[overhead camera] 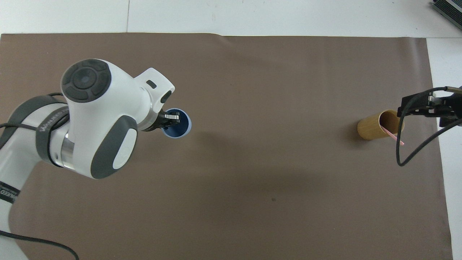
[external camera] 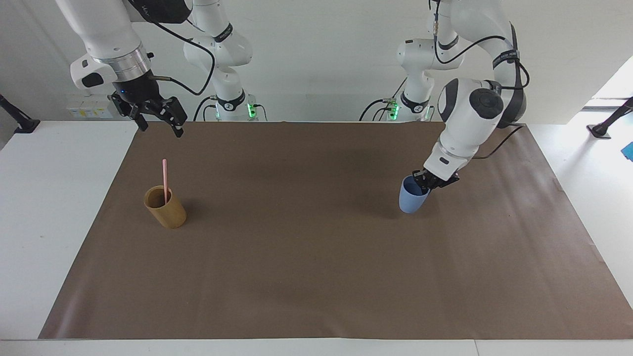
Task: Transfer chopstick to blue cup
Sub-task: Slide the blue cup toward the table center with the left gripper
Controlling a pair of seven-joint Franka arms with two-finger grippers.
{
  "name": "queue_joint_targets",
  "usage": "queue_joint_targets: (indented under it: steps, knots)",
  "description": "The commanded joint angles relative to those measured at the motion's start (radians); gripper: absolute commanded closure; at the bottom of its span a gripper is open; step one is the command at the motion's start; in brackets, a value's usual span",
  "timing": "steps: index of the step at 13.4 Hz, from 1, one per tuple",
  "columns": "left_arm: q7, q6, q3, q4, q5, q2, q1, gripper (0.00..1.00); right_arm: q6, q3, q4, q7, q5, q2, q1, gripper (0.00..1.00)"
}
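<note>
My left gripper [external camera: 429, 182] [overhead camera: 172, 119] is shut on the rim of the blue cup [external camera: 410, 198] [overhead camera: 179, 127]. The cup hangs tilted a little above the brown mat, over the left arm's end of the table. The pale-pink chopstick [external camera: 164, 175] [overhead camera: 393, 136] stands leaning in a tan cylinder holder [external camera: 167, 210] [overhead camera: 371, 126] toward the right arm's end. My right gripper [external camera: 162, 130] [overhead camera: 415, 106] hangs open, high above the mat near the holder, with nothing between its fingers.
A brown mat [external camera: 316, 257] covers most of the white table [external camera: 44, 207]. The right arm's black cable [overhead camera: 400, 155] loops down beside the holder in the overhead view.
</note>
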Motion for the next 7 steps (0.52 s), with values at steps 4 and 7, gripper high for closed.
queue_joint_targets:
  steps: [4, 7]
  knots:
    - [-0.183, 0.039, 0.018, 0.180, -0.006, 0.194, -0.199, 1.00, -0.014, -0.001, 0.018, 0.006, 0.015, 0.009, -0.011, 0.00]
    - [-0.200, 0.049, 0.018, 0.216, -0.005, 0.247, -0.238, 1.00, -0.030, 0.000, 0.017, -0.002, 0.015, 0.005, -0.010, 0.00]
